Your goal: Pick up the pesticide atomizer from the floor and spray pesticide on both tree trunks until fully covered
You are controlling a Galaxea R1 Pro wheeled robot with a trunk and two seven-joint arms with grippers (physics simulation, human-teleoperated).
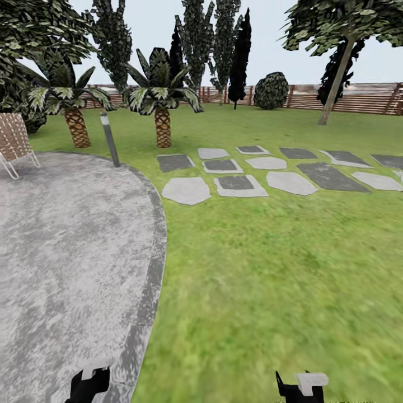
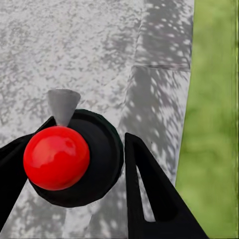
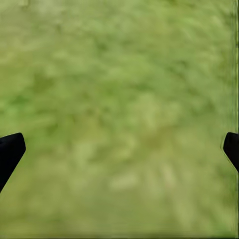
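Observation:
The pesticide atomizer (image 2: 56, 157), a dark bottle with a round red top and a grey nozzle, sits between the black fingers of my left gripper (image 2: 74, 174), which is shut on it. It hangs over the grey speckled floor (image 2: 74, 45) close to the floor's curved edge. In the head view the left gripper (image 1: 88, 386) is at the bottom edge above the floor (image 1: 67, 235). My right gripper (image 3: 119, 149) is open over the garden lawn, with nothing between its fingers, and appears in the head view (image 1: 299, 389) too. Several trees are in view.
Grey stepping stones (image 1: 280, 173) cross the lawn (image 1: 268, 268) ahead. Two short palms (image 1: 161, 106), a lamp post (image 1: 109, 140) and a wicker chair (image 1: 14, 143) border the paving. A thin leaning tree (image 1: 336, 84) and a slatted fence (image 1: 347, 98) stand at the back.

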